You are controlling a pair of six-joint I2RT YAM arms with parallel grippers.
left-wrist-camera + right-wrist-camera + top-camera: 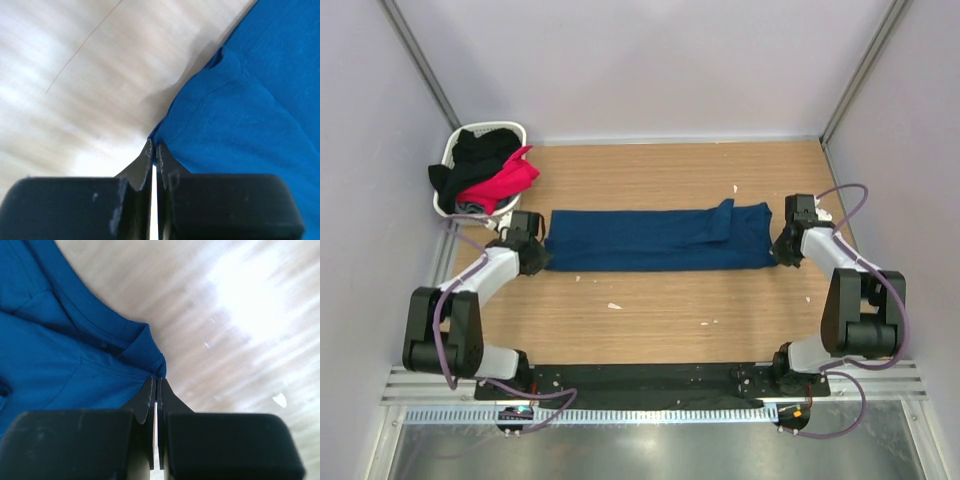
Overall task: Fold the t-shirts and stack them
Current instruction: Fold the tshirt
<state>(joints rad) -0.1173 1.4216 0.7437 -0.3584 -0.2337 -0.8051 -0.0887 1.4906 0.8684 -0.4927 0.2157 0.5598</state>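
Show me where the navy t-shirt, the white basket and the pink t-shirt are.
navy t-shirt point(650, 245): top view, middle of strip.
white basket point(492, 126): top view, far rim.
pink t-shirt point(510, 178): top view, its middle.

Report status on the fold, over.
Both shut on navy t-shirt ends: left gripper, right gripper. Shirt folded lengthwise, flat. In basket: pink tee, black tee.

MARKINGS AND LEGIBLE TEXT

No text, label, brand, number or sign can be read in any view. The navy t-shirt point(660, 240) presents plain fabric on its visible face in all three views. On the base rail point(650, 414), one small lit module point(517, 411) at 7 o'clock of the top view is too small to tell whether it carries markings.
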